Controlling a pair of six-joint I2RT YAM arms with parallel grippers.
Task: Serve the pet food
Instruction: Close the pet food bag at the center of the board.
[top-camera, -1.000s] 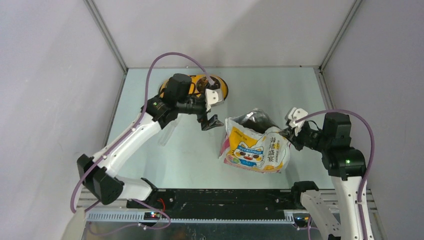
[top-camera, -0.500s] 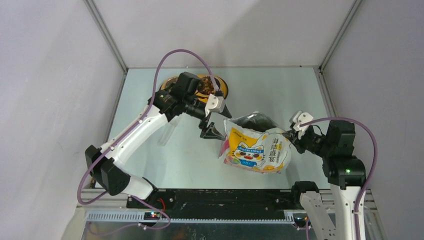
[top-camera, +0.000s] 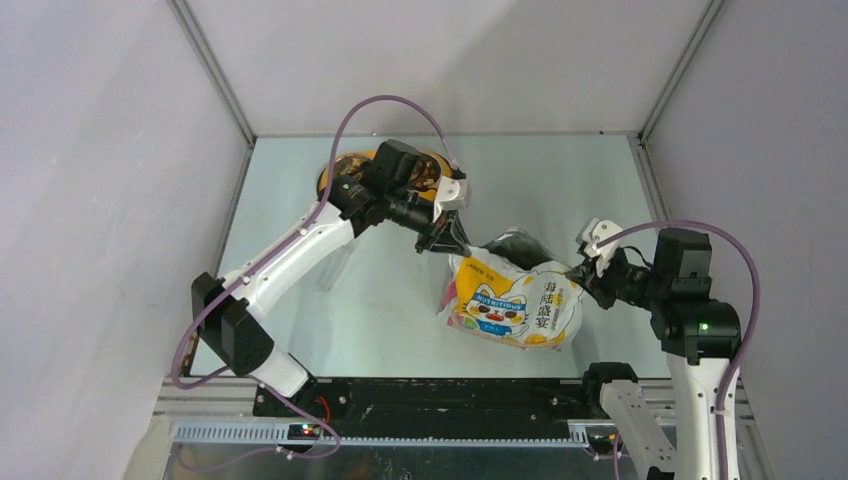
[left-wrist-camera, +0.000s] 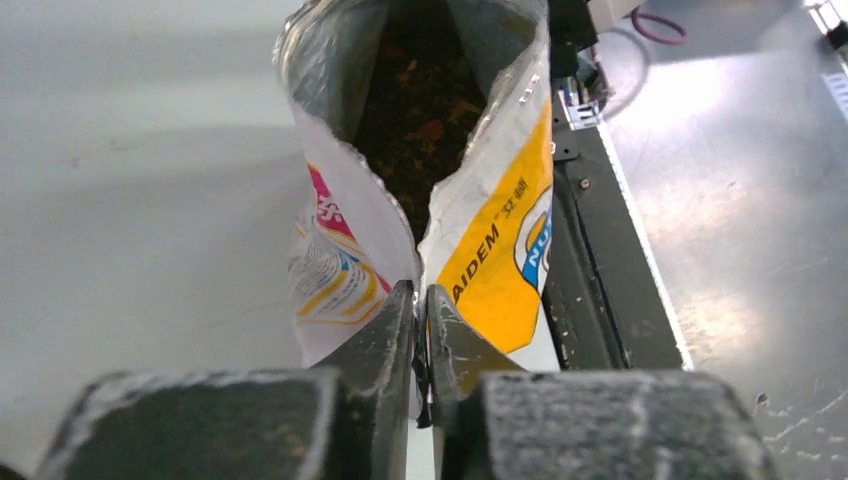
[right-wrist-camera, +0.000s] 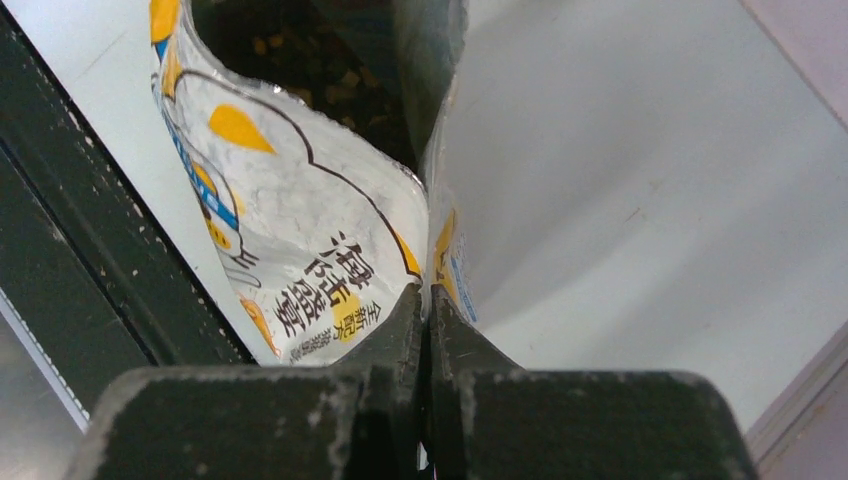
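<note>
Pet food (left-wrist-camera: 420, 110) is seen inside bag (top-camera: 510, 305) laid on counter (top-camera: 380, 300)
Bag mouth is turned upward, bottom down; one mouth edge is pinched by left tool (left-wrist-camera: 421, 300), the other by right tool (right-wrist-camera: 428, 300).

Bag (top-camera: 510, 305): glossy printed film outside, silvery reflective lining inside. Pet food (left-wrist-camera: 425, 110): matt, rough-surfaced kibble. Table (top-camera: 560, 190): smooth, dull sheen. Left gripper (left-wrist-camera: 421, 300): matt black, scuffed.
</note>
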